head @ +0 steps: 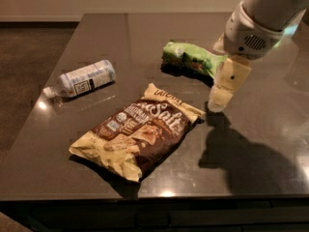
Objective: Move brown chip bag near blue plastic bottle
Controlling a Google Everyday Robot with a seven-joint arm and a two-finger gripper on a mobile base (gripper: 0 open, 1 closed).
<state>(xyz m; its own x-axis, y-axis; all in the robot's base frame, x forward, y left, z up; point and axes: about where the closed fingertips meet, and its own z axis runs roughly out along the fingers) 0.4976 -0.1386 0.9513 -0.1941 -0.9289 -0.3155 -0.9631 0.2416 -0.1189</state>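
The brown chip bag [137,131] lies flat near the front middle of the dark table, with cream-yellow ends and white "Salt" lettering. The blue plastic bottle [83,78] lies on its side at the left, its white cap pointing left. It is well apart from the bag. My gripper [218,100] hangs from the white arm at the right. Its cream tip is well above the table, right beside the bag's upper right corner.
A green snack bag [192,58] lies behind the chip bag, partly behind my arm. The dark table [270,129] has its front edge close below the chip bag. The floor lies to the left.
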